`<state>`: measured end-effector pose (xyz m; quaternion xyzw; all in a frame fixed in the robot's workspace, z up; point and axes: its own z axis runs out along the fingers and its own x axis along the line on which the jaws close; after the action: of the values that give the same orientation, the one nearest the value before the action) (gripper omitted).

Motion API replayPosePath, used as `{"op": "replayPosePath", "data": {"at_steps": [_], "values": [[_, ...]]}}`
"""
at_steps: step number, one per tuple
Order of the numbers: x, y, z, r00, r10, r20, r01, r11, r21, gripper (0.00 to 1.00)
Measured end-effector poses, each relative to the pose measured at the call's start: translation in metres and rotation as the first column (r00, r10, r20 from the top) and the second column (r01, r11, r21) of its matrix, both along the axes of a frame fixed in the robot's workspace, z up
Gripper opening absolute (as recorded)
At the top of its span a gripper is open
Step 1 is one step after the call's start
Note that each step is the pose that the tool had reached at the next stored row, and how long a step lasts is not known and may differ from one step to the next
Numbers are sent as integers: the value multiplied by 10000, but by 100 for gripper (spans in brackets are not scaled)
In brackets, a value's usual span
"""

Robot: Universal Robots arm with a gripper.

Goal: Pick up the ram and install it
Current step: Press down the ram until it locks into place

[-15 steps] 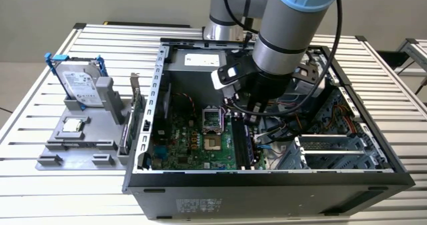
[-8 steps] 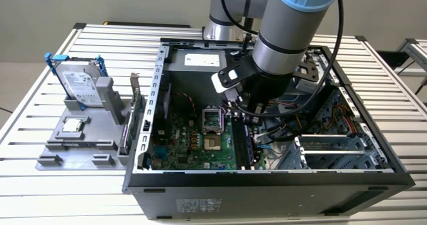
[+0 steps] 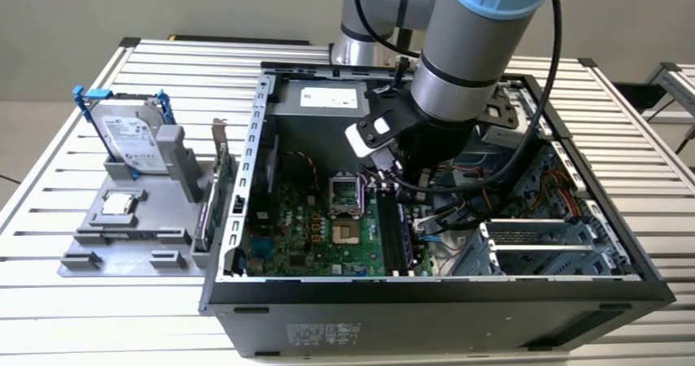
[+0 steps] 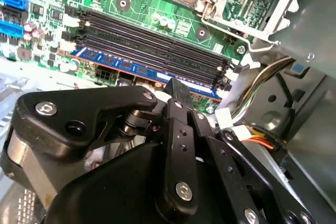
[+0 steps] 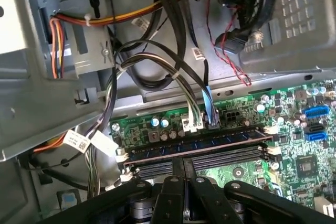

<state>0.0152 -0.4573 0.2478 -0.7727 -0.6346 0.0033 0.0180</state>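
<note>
Computer case (image 3: 434, 293) is lying open on the counter (image 3: 109, 317), motherboard (image 3: 315, 236) sitting inside. Ram (image 4: 142, 70) is sitting in the slot row at the board's 3 o'clock edge in the exterior view. Parts tray (image 3: 130, 244) is lying at the case's 9 o'clock, hard drive (image 3: 130, 138) standing on it.

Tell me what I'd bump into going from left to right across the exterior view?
Hard drive standing in the grey holder → expansion card upright beside the case → green motherboard inside the case → ram in its slot under the arm → silver drive cage.
</note>
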Motion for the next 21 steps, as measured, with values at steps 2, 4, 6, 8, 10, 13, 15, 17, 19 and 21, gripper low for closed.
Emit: {"op": "replayPosePath", "data": {"at_steps": [2, 4, 6, 8, 10, 13, 15, 17, 19, 21], "values": [[0, 1, -1, 9997, 227, 0, -227, 9997, 15, 0], [0, 2, -2, 9990, 443, 1, -443, 9990, 35, 0], [0, 2, -1, 9982, 601, 2, -601, 9982, 48, 0], [0, 2, -2, 9978, 661, 2, -661, 9978, 56, 0], [0, 2, -2, 9961, 885, 2, -885, 9961, 56, 0], [0, 3, -4, 9928, 1196, 3, -1196, 9928, 64, 0], [0, 3, -4, 9903, 1388, 3, -1388, 9903, 71, 0], [0, 3, -5, 9898, 1427, 4, -1427, 9897, 78, 0], [0, 3, -5, 9897, 1428, 5, -1428, 9897, 79, 0], [2, 3, -5, 9897, 1435, 4, -1435, 9896, 77, 0]]}}
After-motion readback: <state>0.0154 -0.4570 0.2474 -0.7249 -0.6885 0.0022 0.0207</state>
